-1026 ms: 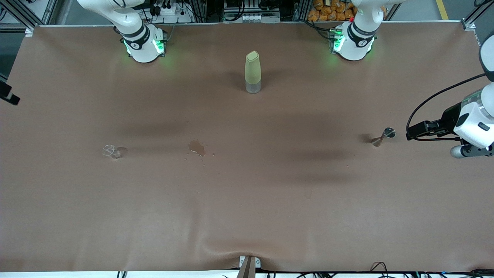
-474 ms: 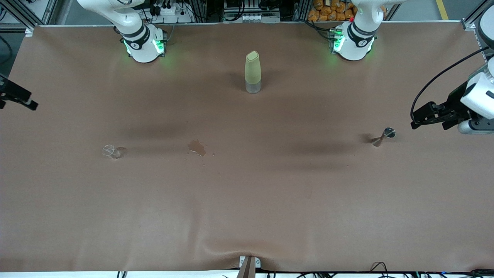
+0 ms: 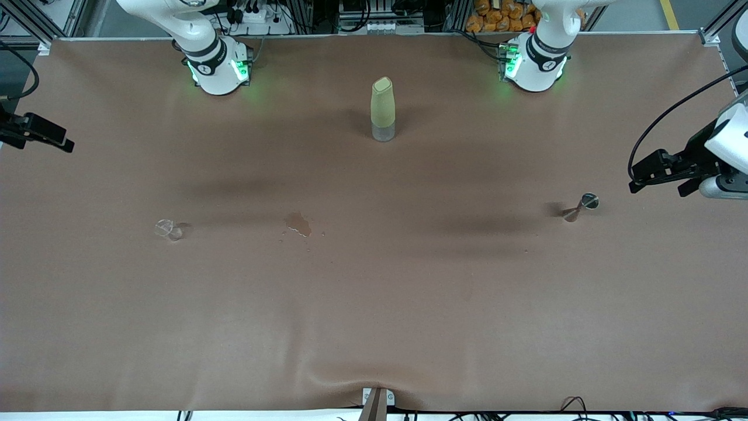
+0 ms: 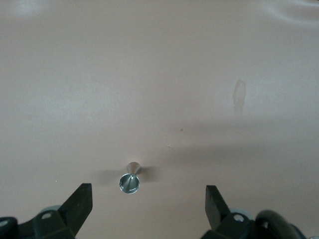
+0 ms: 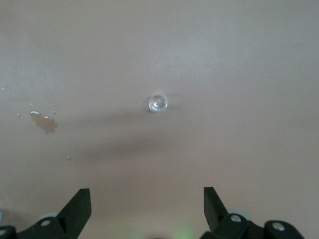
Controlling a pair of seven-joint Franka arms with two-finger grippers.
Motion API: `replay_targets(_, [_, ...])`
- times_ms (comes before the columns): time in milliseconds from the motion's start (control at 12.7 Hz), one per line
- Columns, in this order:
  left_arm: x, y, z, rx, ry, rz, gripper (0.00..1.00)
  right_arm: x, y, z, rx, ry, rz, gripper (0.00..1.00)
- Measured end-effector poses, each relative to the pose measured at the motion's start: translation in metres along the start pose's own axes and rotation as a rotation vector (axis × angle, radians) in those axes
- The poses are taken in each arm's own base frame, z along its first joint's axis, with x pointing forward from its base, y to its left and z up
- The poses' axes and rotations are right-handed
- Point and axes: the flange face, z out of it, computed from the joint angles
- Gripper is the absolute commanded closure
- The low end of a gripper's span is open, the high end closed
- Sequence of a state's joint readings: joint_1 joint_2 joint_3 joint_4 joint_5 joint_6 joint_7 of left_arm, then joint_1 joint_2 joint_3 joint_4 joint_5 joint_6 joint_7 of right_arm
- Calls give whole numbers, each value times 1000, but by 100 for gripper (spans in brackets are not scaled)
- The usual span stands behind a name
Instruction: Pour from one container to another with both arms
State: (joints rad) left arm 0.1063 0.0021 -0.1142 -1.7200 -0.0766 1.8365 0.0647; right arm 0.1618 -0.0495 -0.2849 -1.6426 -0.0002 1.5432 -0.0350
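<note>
Now both end effectors spread apart, empty: left end effector (image 4: 147, 201) above table (image 3: 374, 304) beside jigger (image 3: 579, 207); right end effector (image 5: 147, 206) high, well apart from glass cup (image 3: 167, 229).

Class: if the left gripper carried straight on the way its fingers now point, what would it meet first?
Probably the brown table cover. The open left gripper points down at it; the metal jigger stands close to that line, though depth is unclear.

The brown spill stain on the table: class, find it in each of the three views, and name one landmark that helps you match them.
Front view: brown spill stain mid-table, between glass cup and jigger.
Left wrist view: faint mark, farther off than the jigger.
Right wrist view: stain beside the cup.
Shared landmark: the stain itself.
</note>
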Motion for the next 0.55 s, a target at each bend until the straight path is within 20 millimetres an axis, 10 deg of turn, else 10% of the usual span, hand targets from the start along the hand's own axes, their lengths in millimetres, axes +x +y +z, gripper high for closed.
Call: replay_targets(553, [4,-3,-19,10,30,-3,0,7,-30,1,-8,52,-59,0])
